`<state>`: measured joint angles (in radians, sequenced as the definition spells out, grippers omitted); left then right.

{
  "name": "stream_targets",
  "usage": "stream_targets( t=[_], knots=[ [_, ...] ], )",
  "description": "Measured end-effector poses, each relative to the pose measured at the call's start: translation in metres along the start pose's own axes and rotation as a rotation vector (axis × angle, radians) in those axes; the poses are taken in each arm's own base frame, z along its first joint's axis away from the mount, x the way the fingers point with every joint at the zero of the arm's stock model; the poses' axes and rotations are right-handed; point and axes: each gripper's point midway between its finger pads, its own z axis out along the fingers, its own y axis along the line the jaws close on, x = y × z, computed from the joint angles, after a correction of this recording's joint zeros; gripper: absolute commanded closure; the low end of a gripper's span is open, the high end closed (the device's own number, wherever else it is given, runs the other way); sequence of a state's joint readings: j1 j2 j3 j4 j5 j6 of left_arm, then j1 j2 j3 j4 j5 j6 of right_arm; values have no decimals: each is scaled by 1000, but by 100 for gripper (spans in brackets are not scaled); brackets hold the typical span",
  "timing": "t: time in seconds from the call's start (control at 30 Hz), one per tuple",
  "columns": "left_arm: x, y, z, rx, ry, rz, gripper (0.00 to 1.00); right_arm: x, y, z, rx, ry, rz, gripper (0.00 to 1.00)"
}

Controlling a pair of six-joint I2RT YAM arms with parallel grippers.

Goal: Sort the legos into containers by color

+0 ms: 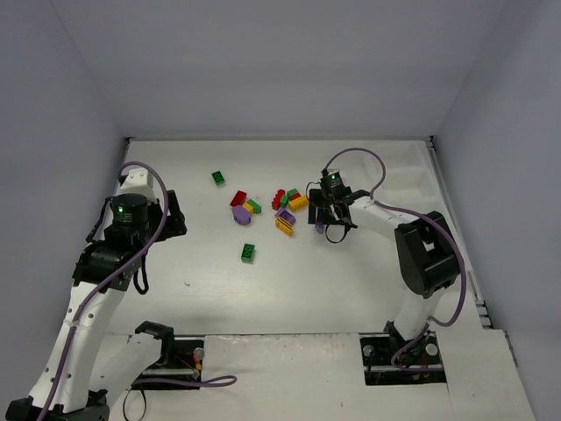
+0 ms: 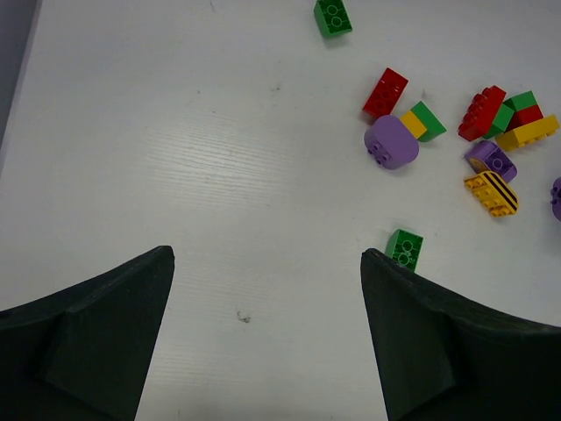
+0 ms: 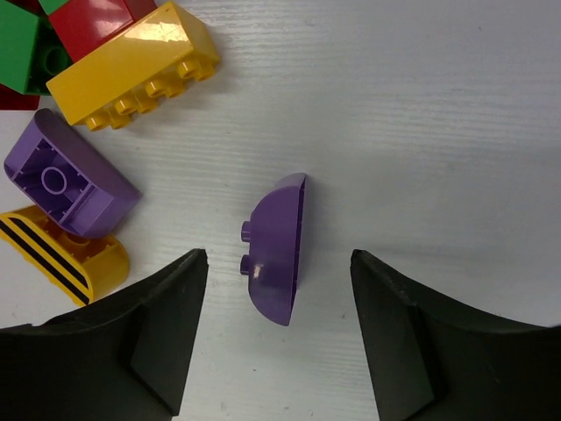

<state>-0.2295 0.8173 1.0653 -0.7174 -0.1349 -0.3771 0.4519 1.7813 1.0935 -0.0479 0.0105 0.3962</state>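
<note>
The legos lie loose mid-table: a green one (image 1: 217, 178), a green one (image 1: 249, 253), and a cluster of red, purple, yellow and green (image 1: 285, 206). My right gripper (image 1: 331, 226) is open and low over a purple curved brick (image 3: 276, 250), which lies on its side between the fingers without touching them (image 3: 279, 259). My left gripper (image 1: 180, 217) is open and empty (image 2: 267, 263); the green brick (image 2: 405, 248) sits just beyond its right fingertip. The containers do not show clearly; only faint pale outlines lie near the table's right edge (image 1: 421, 180).
Left of the right gripper lie a long yellow brick (image 3: 131, 66), a purple brick (image 3: 70, 175) and a yellow black-striped brick (image 3: 61, 254). In the left wrist view, a red brick (image 2: 386, 92) and a purple block (image 2: 392, 142) sit ahead. Grey walls enclose the table.
</note>
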Motion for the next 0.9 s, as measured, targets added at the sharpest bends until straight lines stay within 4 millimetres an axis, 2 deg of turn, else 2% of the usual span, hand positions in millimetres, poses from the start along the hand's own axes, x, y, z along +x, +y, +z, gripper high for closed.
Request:
stream_targets(
  t=[0.27, 0.6, 0.7, 0.73, 0.77, 0.8, 0.9],
  knots=[
    [2, 1, -1, -2, 4, -1, 19, 2, 4, 6, 11, 1, -11, 43],
    [5, 2, -1, -10, 16, -3, 19, 6, 2, 14, 33, 8, -4, 57],
    [7, 3, 0, -13, 22, -5, 19, 6, 1, 17, 39, 12, -3, 69],
    [8, 3, 0, -14, 23, -5, 19, 7, 1, 17, 41, 13, -2, 82],
    [8, 4, 0, -18, 23, -7, 19, 7, 1, 17, 43, 12, -4, 88],
    [8, 4, 0, -21, 23, -9, 19, 5, 1, 17, 45, 9, -1, 99],
    [8, 5, 1, -27, 21, -13, 19, -1, 0, 16, 56, -9, -3, 100]
  ],
)
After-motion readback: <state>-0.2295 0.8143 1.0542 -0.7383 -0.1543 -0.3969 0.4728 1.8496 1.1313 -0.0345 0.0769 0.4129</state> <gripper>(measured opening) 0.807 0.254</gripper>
